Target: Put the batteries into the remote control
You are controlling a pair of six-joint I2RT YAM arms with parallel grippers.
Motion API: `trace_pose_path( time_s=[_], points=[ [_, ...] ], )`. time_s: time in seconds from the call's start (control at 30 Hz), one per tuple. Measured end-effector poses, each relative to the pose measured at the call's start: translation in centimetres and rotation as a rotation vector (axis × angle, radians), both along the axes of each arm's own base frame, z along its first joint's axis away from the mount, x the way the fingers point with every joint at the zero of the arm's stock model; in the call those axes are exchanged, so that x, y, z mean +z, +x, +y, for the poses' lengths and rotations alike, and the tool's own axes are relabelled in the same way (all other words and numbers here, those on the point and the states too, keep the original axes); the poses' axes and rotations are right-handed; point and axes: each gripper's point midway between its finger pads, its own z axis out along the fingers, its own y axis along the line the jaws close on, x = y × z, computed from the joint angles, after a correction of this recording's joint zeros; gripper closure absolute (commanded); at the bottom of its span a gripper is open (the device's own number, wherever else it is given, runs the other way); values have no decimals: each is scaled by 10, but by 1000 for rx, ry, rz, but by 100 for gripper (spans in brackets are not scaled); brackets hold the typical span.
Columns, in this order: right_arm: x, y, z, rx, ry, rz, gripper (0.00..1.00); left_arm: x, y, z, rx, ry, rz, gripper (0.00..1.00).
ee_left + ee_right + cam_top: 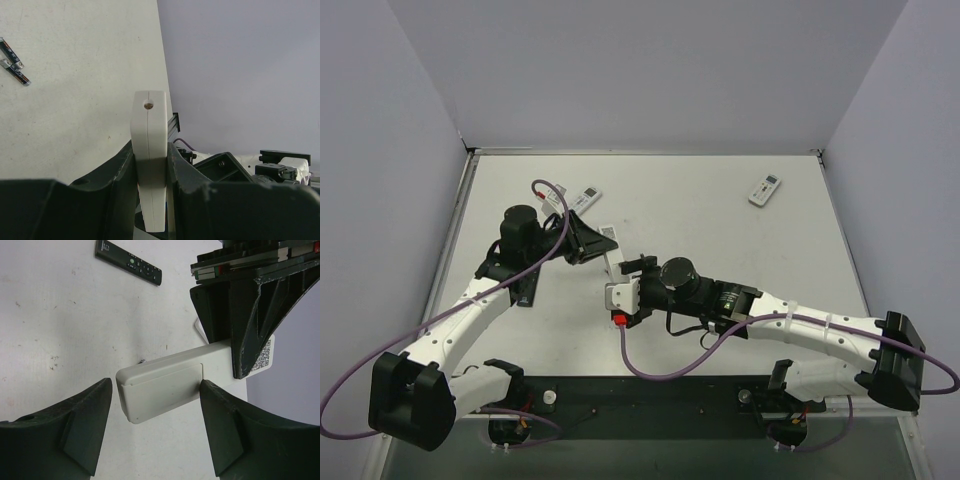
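Right wrist, left fingers [250, 330] pinching remote [165, 385], its length pointing between spread right fingers [80, 430]

At lower centre of the frame, the pincer [150, 152] clamps a white remote [148, 120] that stands edge-on between its dark fingers [122, 175]. Batteries [13, 64] lie on the pale surface [80, 85] at upper left.

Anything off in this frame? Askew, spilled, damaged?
Nothing stands out. The left gripper clamps the white remote, whose battery cover looks shut. The right gripper is open, with its fingers either side of the remote's free end. The batteries lie loose on the table.
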Motion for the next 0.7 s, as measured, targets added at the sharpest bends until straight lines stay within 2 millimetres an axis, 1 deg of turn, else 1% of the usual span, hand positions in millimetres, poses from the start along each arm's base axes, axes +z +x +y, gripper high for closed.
trace_pose_path(
  time_s=[0.43, 0.7],
  points=[
    [-4, 0, 6, 24, -27, -6, 37, -6, -1, 1, -3, 23, 3, 100],
    [-2, -2, 10, 44, -54, 10, 44, -6, -2, 2, -5, 32, 2, 100]
  ],
)
